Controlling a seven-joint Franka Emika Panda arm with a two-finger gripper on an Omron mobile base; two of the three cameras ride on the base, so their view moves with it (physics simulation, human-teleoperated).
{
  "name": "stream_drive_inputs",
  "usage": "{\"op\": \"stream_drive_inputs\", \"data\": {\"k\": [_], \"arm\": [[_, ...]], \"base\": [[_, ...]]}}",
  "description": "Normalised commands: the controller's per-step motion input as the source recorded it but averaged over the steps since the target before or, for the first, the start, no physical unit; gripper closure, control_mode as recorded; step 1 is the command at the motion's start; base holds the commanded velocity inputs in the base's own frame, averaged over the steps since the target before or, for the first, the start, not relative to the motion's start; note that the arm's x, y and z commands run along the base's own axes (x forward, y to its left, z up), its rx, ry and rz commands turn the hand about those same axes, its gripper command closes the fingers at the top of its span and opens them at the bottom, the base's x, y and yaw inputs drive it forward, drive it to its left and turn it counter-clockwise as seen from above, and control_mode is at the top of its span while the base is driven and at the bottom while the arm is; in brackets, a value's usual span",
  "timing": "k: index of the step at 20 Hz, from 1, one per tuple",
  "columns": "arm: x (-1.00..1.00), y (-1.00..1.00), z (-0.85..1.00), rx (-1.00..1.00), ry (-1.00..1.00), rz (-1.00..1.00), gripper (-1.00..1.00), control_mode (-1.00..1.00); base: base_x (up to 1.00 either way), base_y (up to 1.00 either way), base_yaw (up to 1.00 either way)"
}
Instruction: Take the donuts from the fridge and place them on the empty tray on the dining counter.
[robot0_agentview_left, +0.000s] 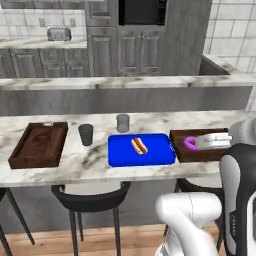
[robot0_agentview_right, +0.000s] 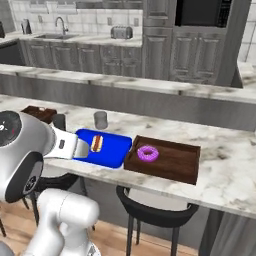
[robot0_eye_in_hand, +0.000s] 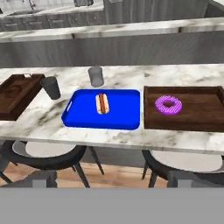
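A purple-iced donut (robot0_agentview_left: 190, 143) (robot0_agentview_right: 148, 153) (robot0_eye_in_hand: 168, 105) lies on the left half of a dark brown wooden tray (robot0_agentview_left: 210, 154) (robot0_agentview_right: 175, 162) (robot0_eye_in_hand: 197, 113), at the right end of the marbled dining counter (robot0_agentview_left: 75, 165) (robot0_agentview_right: 225, 170) (robot0_eye_in_hand: 39, 127). My gripper (robot0_agentview_left: 200, 143) (robot0_agentview_right: 81, 148) hangs in front of the counter on the near side, back from the tray and level with it. It faces the counter and holds nothing. In the hand view the donut sits right of centre with nothing between it and the camera. The fridge is out of view.
A bright blue tray (robot0_agentview_left: 155, 155) (robot0_agentview_right: 110, 155) (robot0_eye_in_hand: 118, 118) with a hot dog (robot0_agentview_left: 139, 145) (robot0_agentview_right: 97, 143) (robot0_eye_in_hand: 102, 103) lies left of the brown tray. A grey cup stands behind the blue tray; a dark cup and a second brown tray (robot0_agentview_left: 37, 145) (robot0_eye_in_hand: 15, 94) stand further left. Dark stools (robot0_agentview_left: 90, 192) (robot0_agentview_right: 155, 210) line the counter's front.
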Motion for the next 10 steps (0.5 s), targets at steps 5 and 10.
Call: {"op": "stream_drive_inputs", "data": {"k": [5, 10], "arm": [[0.00, 0.00, 0.00, 0.00, 0.00, 0.00, -1.00, 1.00], [0.00, 0.00, 0.00, 0.00, 0.00, 0.00, -1.00, 1.00]], "base": [[-0.35, 0.76, 0.29], [0.03, 1.00, 0.26]]}}
